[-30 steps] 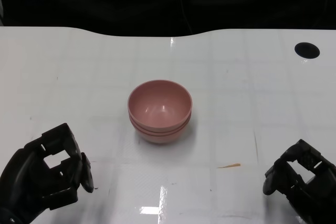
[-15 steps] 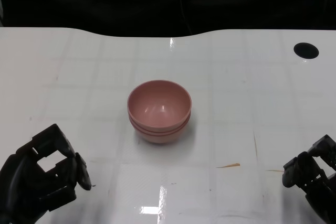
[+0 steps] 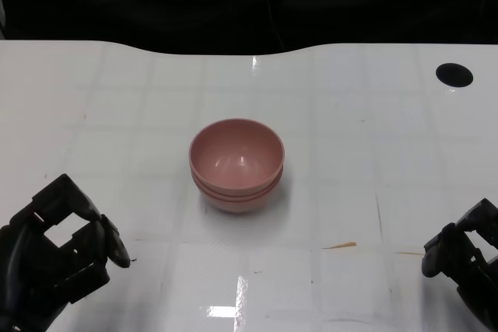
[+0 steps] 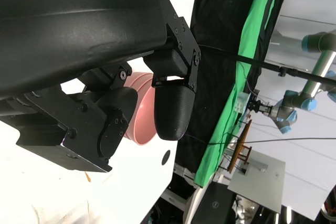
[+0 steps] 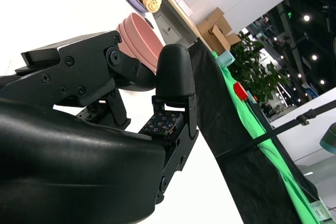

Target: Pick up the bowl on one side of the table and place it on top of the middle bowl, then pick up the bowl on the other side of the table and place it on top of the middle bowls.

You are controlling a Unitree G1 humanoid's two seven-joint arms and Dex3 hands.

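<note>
The left robot hand (image 3: 54, 258) sits at the lower left of the head view, low over the desk (image 3: 140, 106), its fingers curled loosely inward with nothing between them. In the left wrist view the same fingers (image 4: 173, 108) are bent round an empty gap, with pink showing beyond them. The right robot hand (image 3: 465, 258) sits at the lower right corner, partly cut off by the frame edge; its fingers are also curled in and hold nothing, and the right wrist view shows them (image 5: 173, 77) folded over bare space. Both hands are well apart from the bowls.

Out from the hands, in the middle of the frame, stands the pink stack of bowls (image 3: 236, 163). It is upright on the white desk, and the side wall shows more than one rim line nested below the top rim, so it reads as several bowls seated one inside another. No other bowl shows at the left or the right of the desk in the head view. A small orange mark (image 3: 340, 246) lies on the desk to the lower right of the stack, and a dark round hole (image 3: 454, 74) sits at the upper right.

Judging from this, both side bowls appear to be already stacked, and the task looks finished or nearly so. The next move calls for little: keeping both hands clear of the stack so it is not knocked.
</note>
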